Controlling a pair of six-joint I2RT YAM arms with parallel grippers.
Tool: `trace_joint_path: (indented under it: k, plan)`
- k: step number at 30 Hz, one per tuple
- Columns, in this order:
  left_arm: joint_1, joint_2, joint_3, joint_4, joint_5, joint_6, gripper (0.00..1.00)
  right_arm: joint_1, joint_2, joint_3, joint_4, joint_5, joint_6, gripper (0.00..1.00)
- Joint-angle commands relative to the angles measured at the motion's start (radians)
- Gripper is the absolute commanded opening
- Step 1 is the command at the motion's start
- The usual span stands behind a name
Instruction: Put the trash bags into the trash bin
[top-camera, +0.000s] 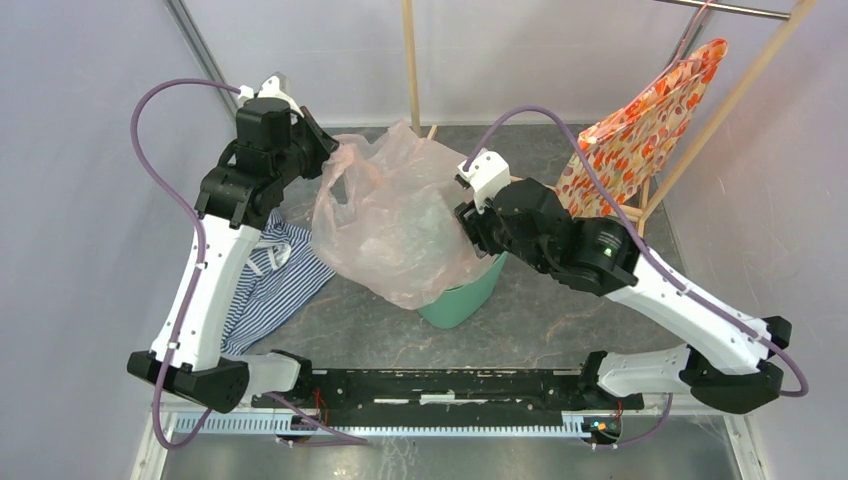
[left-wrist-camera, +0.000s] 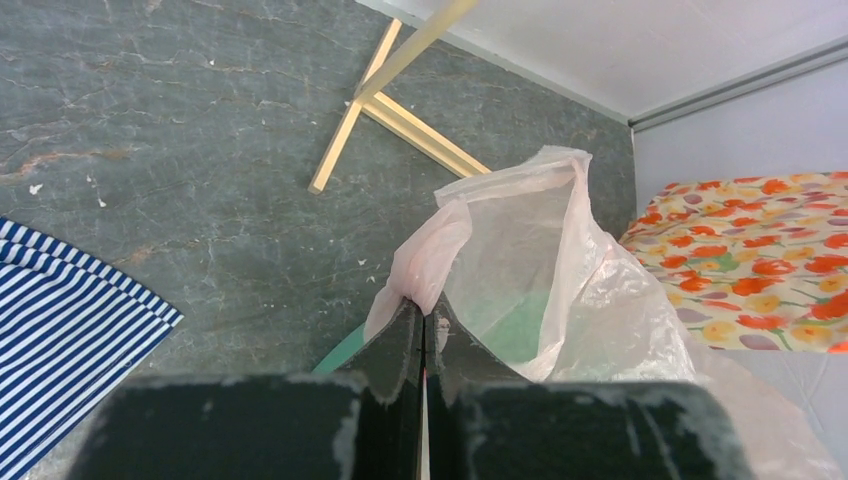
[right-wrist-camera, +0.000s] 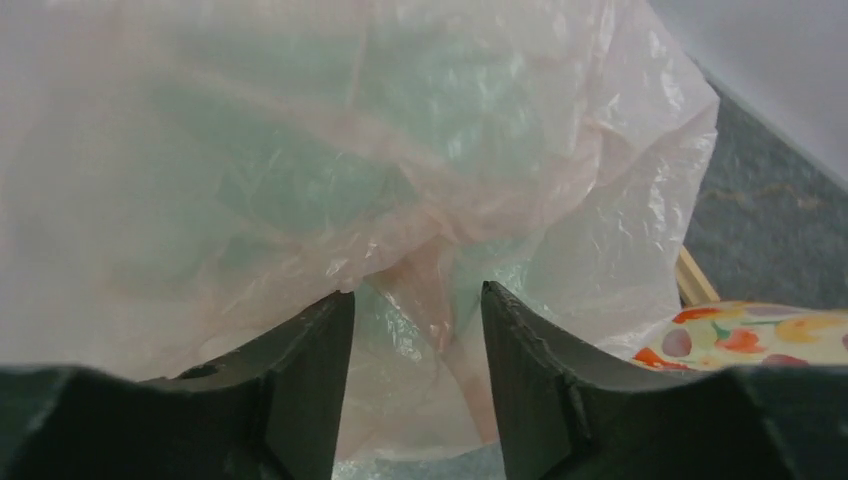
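Observation:
The pale-pink translucent trash bag (top-camera: 395, 215) hangs billowed over the mint-green trash bin (top-camera: 462, 297), which shows below its lower right and through the plastic. My left gripper (top-camera: 333, 152) is shut on the bag's left rim and holds it up; in the left wrist view the closed fingertips (left-wrist-camera: 424, 312) pinch the pink edge (left-wrist-camera: 440, 255), with the bin's green (left-wrist-camera: 520, 330) seen through the bag. My right gripper (top-camera: 468, 222) is open against the bag's right side; in the right wrist view the bag (right-wrist-camera: 330, 170) fills the view and a fold of it lies between the parted fingers (right-wrist-camera: 330, 340).
A blue-white striped cloth (top-camera: 265, 280) lies by the left arm. An orange floral bag (top-camera: 640, 130) hangs on a wooden rack (top-camera: 410, 60) at the back right, whose feet rest on the table (left-wrist-camera: 395, 110). Walls close in on both sides.

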Motion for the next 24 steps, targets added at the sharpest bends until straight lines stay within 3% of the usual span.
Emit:
trace_joint_path:
  k: [1, 5, 10, 15, 18, 24]
  plan:
    - [0.005, -0.045, 0.07, 0.015, 0.034, 0.012, 0.02, -0.116, 0.01, -0.106, 0.152, -0.042, 0.0, 0.53]
    - [0.005, -0.049, 0.108, 0.018, 0.074, -0.005, 0.02, -0.185, 0.039, -0.201, 0.237, -0.126, 0.007, 0.44]
    - [0.005, -0.063, 0.1, 0.062, 0.115, -0.036, 0.02, -0.192, 0.052, -0.322, 0.331, -0.188, 0.032, 0.42]
    - [0.005, -0.066, 0.09, 0.111, 0.143, -0.073, 0.02, -0.192, 0.088, -0.32, 0.334, -0.234, 0.054, 0.41]
    - [0.005, -0.067, 0.078, 0.128, 0.147, -0.082, 0.02, -0.191, 0.069, -0.297, 0.309, -0.23, 0.064, 0.47]
    - [0.005, -0.068, 0.051, 0.15, 0.12, -0.083, 0.02, -0.191, -0.015, -0.224, 0.224, -0.231, 0.068, 0.7]
